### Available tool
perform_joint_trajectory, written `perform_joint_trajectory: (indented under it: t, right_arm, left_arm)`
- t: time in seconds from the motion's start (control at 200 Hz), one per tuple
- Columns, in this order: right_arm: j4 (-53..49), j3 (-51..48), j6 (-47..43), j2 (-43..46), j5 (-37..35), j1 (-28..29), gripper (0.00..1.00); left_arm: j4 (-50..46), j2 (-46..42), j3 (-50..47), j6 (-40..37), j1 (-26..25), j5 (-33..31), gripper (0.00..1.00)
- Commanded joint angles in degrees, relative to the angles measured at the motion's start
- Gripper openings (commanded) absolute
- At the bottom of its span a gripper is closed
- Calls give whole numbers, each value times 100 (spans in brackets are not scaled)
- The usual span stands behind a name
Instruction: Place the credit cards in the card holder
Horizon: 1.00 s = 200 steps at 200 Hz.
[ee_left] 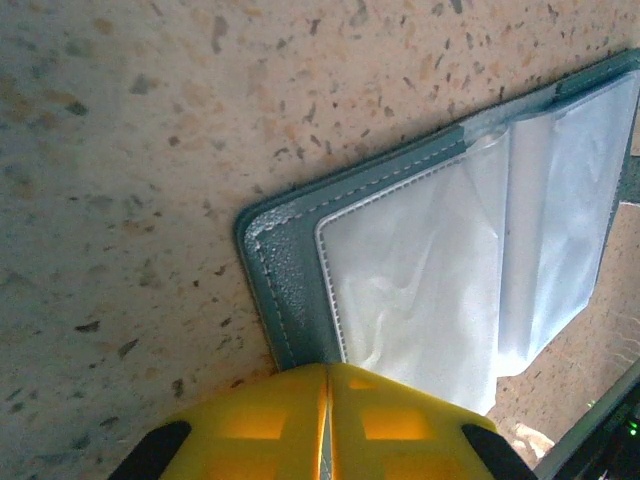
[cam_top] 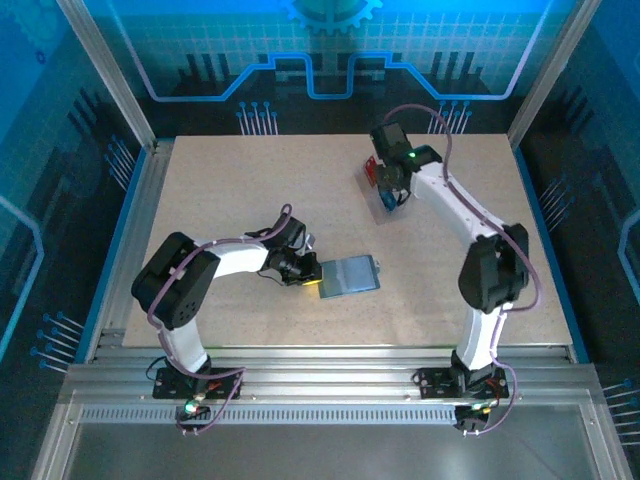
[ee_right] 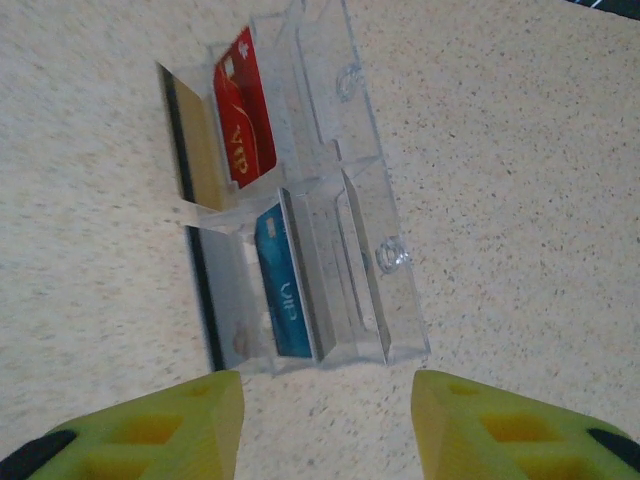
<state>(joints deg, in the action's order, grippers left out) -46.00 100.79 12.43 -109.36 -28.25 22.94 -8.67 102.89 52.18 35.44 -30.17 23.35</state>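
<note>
Left gripper (ee_left: 325, 405) had its yellow fingers closed tight at the edge of the open card holder (ee_left: 285, 265), mid-table; pinching or just pressing, I couldn't tell. Right gripper (ee_right: 325, 420) hovered empty, jaws apart, above the clear tray (ee_right: 372, 190) where the red card (ee_right: 245, 110) and blue card (ee_right: 283, 290) stood on edge. Smart play: drop straight, one finger either side of the blue card, without nudging the tray
</note>
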Motion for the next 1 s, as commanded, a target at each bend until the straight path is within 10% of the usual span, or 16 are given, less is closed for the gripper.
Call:
perform_joint_trajectory:
  t: [0.0,0.996]
  right_arm:
    - [-368,356,-517,-480,-295,-140,44]
    - [-923,1720,-765,-1823,-441,-440,19]
  left_arm:
    - [-56,152,-125,-90,-82,96,12]
    - [-12,196,-101,-55,-138,187,12]
